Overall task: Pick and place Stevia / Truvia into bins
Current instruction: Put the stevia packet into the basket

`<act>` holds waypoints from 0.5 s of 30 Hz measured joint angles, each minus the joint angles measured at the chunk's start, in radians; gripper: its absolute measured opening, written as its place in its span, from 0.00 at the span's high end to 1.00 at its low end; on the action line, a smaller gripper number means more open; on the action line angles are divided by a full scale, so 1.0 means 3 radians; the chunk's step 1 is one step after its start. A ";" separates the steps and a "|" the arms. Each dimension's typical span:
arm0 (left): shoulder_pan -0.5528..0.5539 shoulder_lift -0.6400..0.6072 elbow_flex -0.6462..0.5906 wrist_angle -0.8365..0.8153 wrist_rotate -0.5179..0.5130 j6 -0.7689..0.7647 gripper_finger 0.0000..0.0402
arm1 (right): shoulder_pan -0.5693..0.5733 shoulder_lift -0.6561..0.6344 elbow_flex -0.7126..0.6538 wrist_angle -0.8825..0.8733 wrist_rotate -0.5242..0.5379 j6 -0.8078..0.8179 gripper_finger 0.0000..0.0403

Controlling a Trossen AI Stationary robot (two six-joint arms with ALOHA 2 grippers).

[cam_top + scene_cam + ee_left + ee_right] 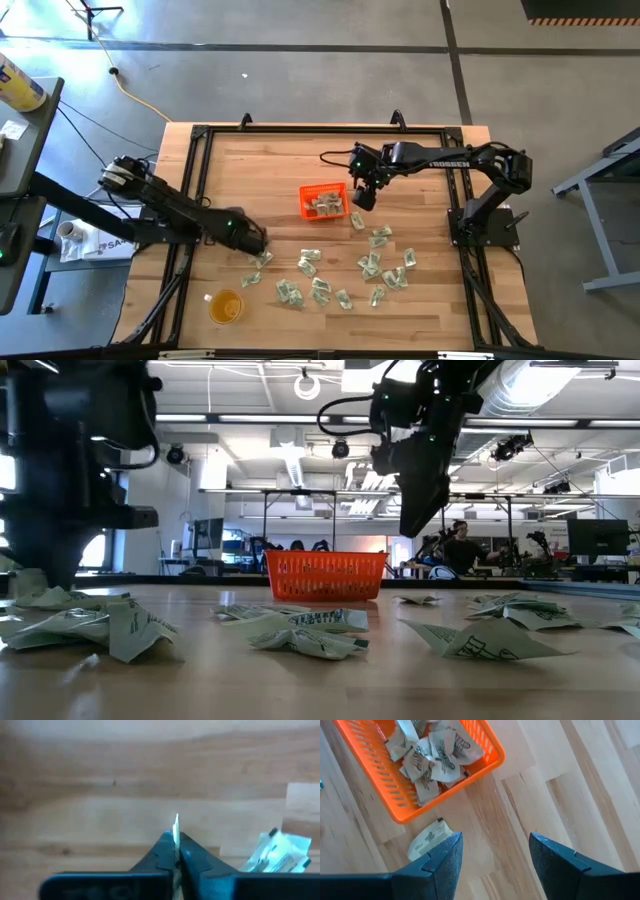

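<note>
Many pale green and white sachets (370, 265) lie scattered on the near half of the wooden table. The orange bin (305, 205) sits near the table's middle with several sachets (432, 755) in it. My left gripper (258, 240) is low at the left of the scatter and is shut on one sachet (176, 826). My right gripper (362, 195) is open and empty above the table, just right of the bin (395, 805). One loose sachet (426, 840) lies on the table beside its finger. My left gripper pinches one sachet between its two fingertips (165, 847). The sachet shows edge-on, and a thin strip of it (176, 822) sticks out past the tips. Which part of the sachet the fingers are on is hidden by the fingers themselves.
A round translucent yellow cup (226, 305) stands near the table's near left corner. Another sachet (277, 855) lies close beside my left gripper. A black frame (200, 135) runs around the table top. A person (462, 548) sits in the room far behind.
</note>
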 joint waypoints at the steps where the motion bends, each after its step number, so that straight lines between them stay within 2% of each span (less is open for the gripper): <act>1: 0.0072 -0.0020 -0.0002 0.0007 -0.0056 0.0134 0.93 | 0.0000 0.0000 0.0000 -0.0026 0.0018 0.0035 0.45; 2: 0.0154 -0.0046 -0.0005 0.0026 -0.0128 0.0272 0.92 | 0.0000 0.0000 0.0000 -0.0060 0.0054 0.0067 0.45; 4: 0.0346 -0.0115 -0.0027 0.0088 -0.0501 0.0599 0.92 | 0.0000 0.0000 0.0000 -0.0138 0.0137 0.0135 0.45; 7: 0.0729 -0.0274 -0.0020 0.0481 -0.0740 0.1248 0.90 | 0.0001 0.0000 0.0000 -0.0259 0.0254 0.0200 0.45; 10: 0.1182 -0.0352 -0.0019 0.1333 -0.0582 0.2309 0.87 | 0.0003 0.0000 0.0000 -0.0415 0.0362 0.0257 0.45; 13: 0.1597 -0.0366 -0.0017 0.2379 -0.0002 0.3247 0.90 | 0.0003 0.0000 -0.0001 -0.0540 0.0503 0.0358 0.45; 15: 0.1778 -0.0311 -0.0004 0.2973 0.0344 0.3577 0.92 | 0.0003 0.0000 -0.0004 -0.0589 0.0602 0.0424 0.45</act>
